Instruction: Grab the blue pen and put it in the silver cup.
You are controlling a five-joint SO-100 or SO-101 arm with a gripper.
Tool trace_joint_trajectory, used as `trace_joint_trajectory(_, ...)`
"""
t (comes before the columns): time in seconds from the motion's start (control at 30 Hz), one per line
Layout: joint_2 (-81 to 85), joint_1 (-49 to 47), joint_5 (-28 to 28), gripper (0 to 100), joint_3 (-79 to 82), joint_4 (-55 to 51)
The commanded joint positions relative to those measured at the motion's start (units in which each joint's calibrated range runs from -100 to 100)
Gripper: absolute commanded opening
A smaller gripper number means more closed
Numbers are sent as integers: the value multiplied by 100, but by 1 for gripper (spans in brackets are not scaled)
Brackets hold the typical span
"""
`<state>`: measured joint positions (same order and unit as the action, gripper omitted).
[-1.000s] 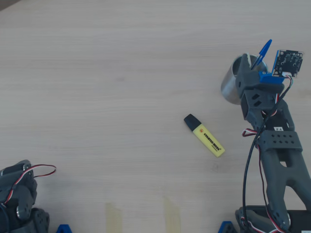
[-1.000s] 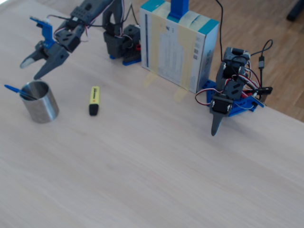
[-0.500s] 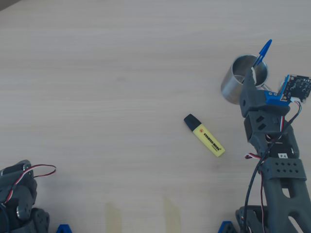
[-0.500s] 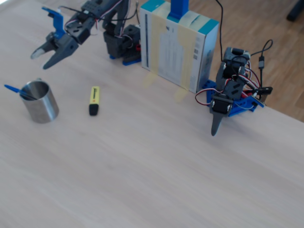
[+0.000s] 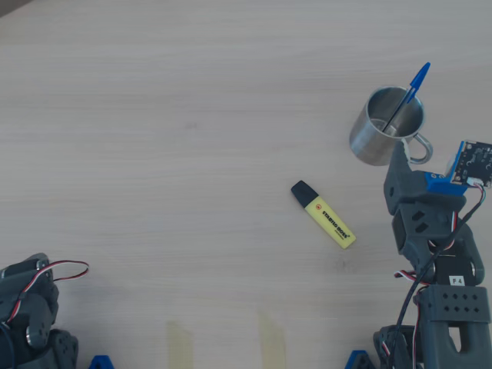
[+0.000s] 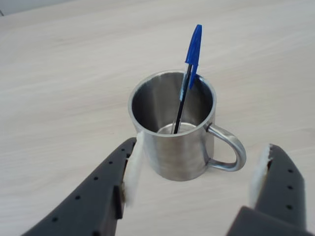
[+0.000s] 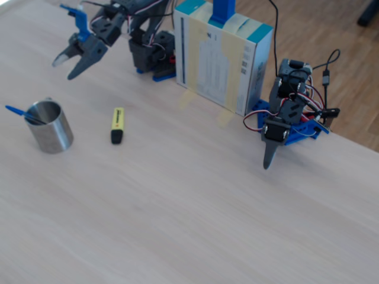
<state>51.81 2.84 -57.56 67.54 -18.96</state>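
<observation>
Risk from here looks small, since the pen (image 6: 188, 83) already stands in the cup (image 6: 172, 147). It leans steeply against the far rim with its capped end sticking well out, so a knock from the arm could tip pen or cup. The gripper (image 6: 194, 172) hangs apart from the cup with its jaws spread wide and nothing between them; in the wrist view the cup's handle points toward the right-hand finger, and any sweep low on that side might catch it. The cup holds only the pen. A highlighter (image 5: 324, 214) lies on the table (image 5: 154, 154) near the cup, apart from it.
</observation>
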Motion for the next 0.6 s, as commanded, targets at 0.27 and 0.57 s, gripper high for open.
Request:
trace_joint_trajectory(0.27, 1535, -153, -121, 34, 1278, -30)
trace_joint_trajectory(0.57, 2491, -206, -241, 34, 2212, -30)
